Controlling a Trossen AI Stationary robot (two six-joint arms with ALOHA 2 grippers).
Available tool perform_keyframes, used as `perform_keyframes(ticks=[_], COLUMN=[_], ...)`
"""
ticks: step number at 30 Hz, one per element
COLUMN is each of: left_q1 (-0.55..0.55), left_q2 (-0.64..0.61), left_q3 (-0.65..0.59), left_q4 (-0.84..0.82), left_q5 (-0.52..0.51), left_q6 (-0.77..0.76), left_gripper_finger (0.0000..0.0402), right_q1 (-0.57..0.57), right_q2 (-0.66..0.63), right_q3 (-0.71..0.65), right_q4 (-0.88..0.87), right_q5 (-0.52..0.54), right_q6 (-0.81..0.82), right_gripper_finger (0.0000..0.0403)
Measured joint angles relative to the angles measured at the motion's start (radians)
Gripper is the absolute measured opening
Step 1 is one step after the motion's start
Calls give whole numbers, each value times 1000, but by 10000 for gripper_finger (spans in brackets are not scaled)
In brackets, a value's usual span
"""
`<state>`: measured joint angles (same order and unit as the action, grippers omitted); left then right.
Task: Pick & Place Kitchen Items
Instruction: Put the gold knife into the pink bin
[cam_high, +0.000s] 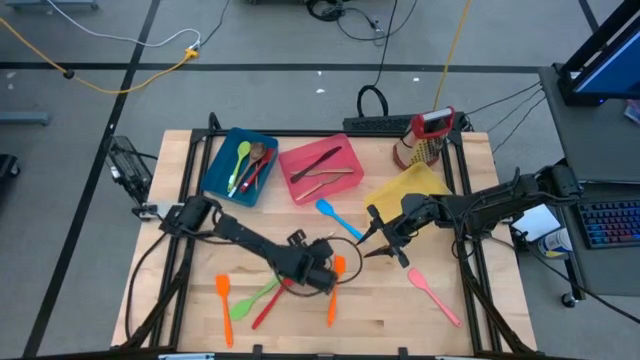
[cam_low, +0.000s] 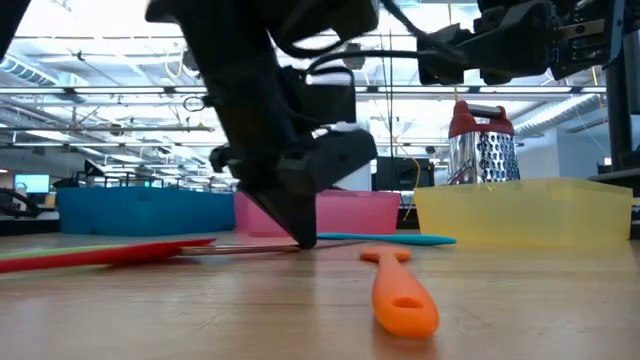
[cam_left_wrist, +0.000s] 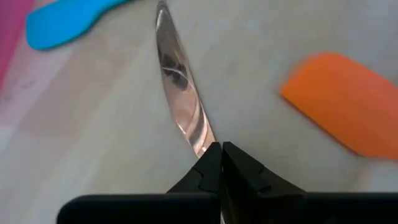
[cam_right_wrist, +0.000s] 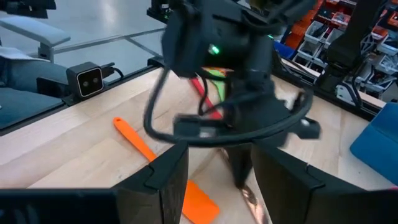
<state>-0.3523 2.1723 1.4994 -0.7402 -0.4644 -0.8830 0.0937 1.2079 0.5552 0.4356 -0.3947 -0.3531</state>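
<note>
A shiny copper knife (cam_left_wrist: 180, 87) lies flat on the wooden table near its middle. My left gripper (cam_left_wrist: 221, 152) stands on it, slanting down, shut at the blade's near end; the low view shows its tip (cam_low: 305, 238) down at the tabletop. An orange spatula (cam_left_wrist: 348, 102) lies on one side of the knife and a blue spatula (cam_left_wrist: 62, 22) on the other. My right gripper (cam_high: 385, 240) hangs open above the table right of centre, empty, facing the left gripper (cam_right_wrist: 239, 162). My left gripper's fingertips (cam_left_wrist: 208, 163) are closed on the near end of the knife's blade (cam_left_wrist: 205, 138), coming from above at a slant and lying along the knife. The blade runs away from the fingers, flat on the table. The fingers hide the rest of the knife.
At the back stand a blue bin (cam_high: 238, 165) and a pink bin (cam_high: 320, 168), both holding utensils, a yellow bin (cam_high: 405, 185) and a red-topped grater (cam_high: 425, 135). Orange (cam_high: 224, 305), green (cam_high: 255, 298) and red (cam_high: 270, 305) utensils lie near left; a pink spoon (cam_high: 435, 293) lies near right.
</note>
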Motion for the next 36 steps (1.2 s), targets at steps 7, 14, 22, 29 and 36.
perform_keyframes(ticks=[7,14,22,29,36], left_q1=[53,61,55,50,34], left_q2=[0,0,-11,-25,-27], left_q3=[0,0,-2,-3,-3], left_q4=[0,3,14,32,47], left_q5=[24,38,47,68,81], left_q6=[74,97,95,95,84], left_gripper_finger=[9,3,3,3,3], right_q1=[-1,0,0,0,0], right_q2=[0,0,0,0,0], right_q3=[0,0,0,0,0], right_q4=[-2,-3,-9,-19,-22], right_q5=[0,-1,0,0,0], right_q6=[0,0,0,0,0], right_gripper_finger=[169,169,169,169,169])
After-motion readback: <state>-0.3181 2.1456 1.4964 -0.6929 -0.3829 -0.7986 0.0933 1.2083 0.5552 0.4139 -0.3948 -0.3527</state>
